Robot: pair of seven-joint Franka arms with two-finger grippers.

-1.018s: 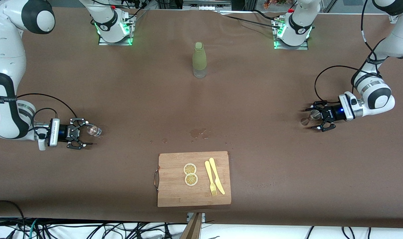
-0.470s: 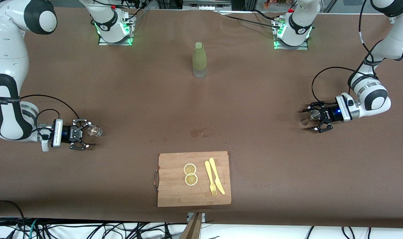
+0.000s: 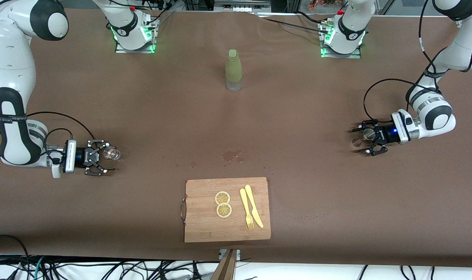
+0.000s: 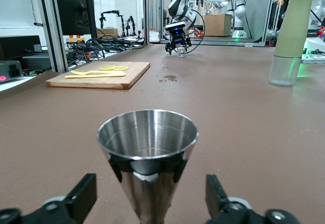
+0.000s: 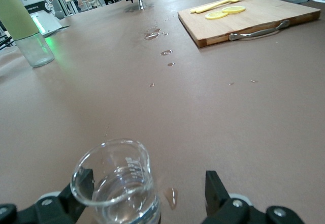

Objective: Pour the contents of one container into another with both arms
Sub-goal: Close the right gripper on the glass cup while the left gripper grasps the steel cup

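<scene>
A steel jigger [image 3: 367, 134] [image 4: 147, 148] stands on the brown table at the left arm's end. My left gripper [image 3: 365, 139] [image 4: 151, 203] lies low around it, open, with a gap on each side of the cup. At the right arm's end stands a small glass beaker [image 3: 112, 154] [image 5: 114, 183] holding clear liquid. My right gripper [image 3: 103, 156] [image 5: 142, 201] is open around it, one finger [image 5: 71, 198] close beside the glass and the other finger [image 5: 216, 193] well apart.
A green bottle [image 3: 234, 70] with a clear base stands mid-table near the arm bases. A wooden cutting board [image 3: 204, 225] with two lemon slices, a yellow fork and a knife lies near the front edge. A small puddle [image 3: 232, 155] wets the cloth beside the board.
Both grippers have slid a little farther toward the table's middle, closing in around their containers. The jigger and the beaker have not moved.
</scene>
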